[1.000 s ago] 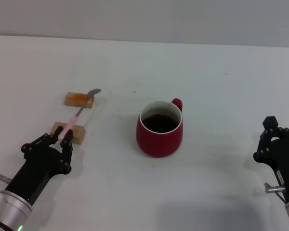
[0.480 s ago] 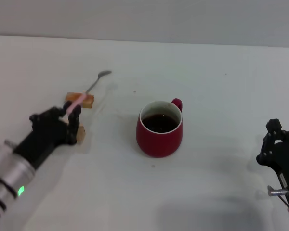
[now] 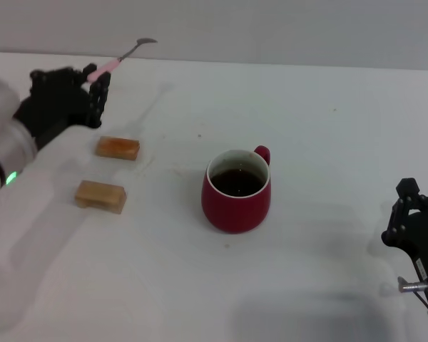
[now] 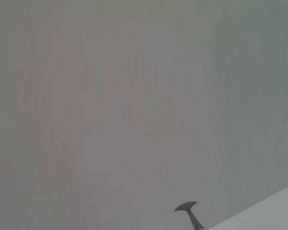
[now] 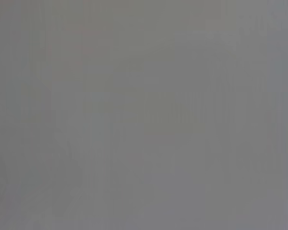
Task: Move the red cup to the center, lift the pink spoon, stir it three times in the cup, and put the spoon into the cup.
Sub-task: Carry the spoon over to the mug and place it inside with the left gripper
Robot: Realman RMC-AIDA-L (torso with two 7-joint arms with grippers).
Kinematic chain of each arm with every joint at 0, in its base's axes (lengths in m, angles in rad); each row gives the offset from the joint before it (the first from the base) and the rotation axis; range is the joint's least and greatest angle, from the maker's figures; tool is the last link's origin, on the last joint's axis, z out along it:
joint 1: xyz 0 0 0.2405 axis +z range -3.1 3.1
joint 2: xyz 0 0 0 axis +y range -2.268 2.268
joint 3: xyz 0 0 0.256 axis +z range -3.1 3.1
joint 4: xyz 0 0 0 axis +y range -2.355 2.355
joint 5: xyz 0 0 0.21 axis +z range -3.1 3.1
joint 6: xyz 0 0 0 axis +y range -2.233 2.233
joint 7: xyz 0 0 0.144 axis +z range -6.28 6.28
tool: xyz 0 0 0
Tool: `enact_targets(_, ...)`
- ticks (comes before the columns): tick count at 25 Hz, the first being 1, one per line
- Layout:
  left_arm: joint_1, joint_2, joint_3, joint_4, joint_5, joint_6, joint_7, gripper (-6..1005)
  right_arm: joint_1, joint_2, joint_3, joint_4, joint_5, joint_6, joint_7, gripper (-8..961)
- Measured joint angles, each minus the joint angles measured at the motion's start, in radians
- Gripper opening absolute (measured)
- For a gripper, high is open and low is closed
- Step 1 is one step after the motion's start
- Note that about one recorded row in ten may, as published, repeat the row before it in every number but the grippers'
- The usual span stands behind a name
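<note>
The white table point(image 3: 328, 114) carries the cup and the blocks. The red cup point(image 3: 236, 191), dark liquid inside and its handle turned to the far right, stands near the middle of the table, touched by neither arm. The left gripper point(image 3: 93, 82) is raised at the far left, well apart from the cup, its fingers closed on the pink handle of the pink spoon point(image 3: 121, 55); the spoon's grey bowl points up and away. The right gripper point(image 3: 412, 217) sits low at the near right edge; it is shut. 2 tan wooden blocks point(image 3: 117, 147) lie left of the cup, bare.
</note>
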Motion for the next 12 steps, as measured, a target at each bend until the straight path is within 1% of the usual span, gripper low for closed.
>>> enact_targets(1, -0.003, 0.003, -0.006, -0.031, 0.0, -0.045, 0.007, 169, -0.001, 0.0, 0.001, 0.0, 0.0, 0.0, 0.0, 0)
enact_targets(3, -0.013, 0.008, -0.019, -0.12, 0.001, -0.181, 0.022, 169, -0.006, 0.0, 0.003, -0.002, 0.001, -0.007, 0.0, 0)
enact_targets(4, -0.021, 0.007, -0.024, -0.16, 0.001, -0.247, 0.034, 169, -0.01, 0.0, 0.004, -0.003, 0.002, -0.014, 0.0, 0)
enact_targets(5, -0.028, 0.005, -0.028, -0.189, 0.001, -0.302, 0.048, 169, -0.016, 0.0, 0.004, -0.004, 0.005, -0.029, 0.0, 0)
enact_targets(7, -0.045, -0.006, -0.034, -0.254, -0.001, -0.424, 0.117, 169, -0.02, 0.0, 0.006, -0.004, 0.006, -0.036, 0.0, -1)
enact_targets(9, -0.06, -0.023, -0.047, -0.316, -0.009, -0.543, 0.2, 169, -0.028, 0.0, 0.011, -0.008, 0.008, -0.048, 0.0, -1)
enact_targets(10, -0.068, -0.038, -0.061, -0.348, -0.023, -0.608, 0.248, 168, -0.031, 0.0, 0.013, -0.012, 0.009, -0.057, 0.0, -1)
enact_targets(11, -0.076, -0.055, -0.08, -0.376, -0.044, -0.672, 0.304, 168, -0.035, 0.0, 0.017, -0.018, 0.01, -0.065, 0.0, -1)
enact_targets(12, -0.083, -0.079, -0.108, -0.404, -0.083, -0.742, 0.381, 168, -0.041, 0.0, 0.023, -0.023, 0.01, -0.075, 0.0, -1)
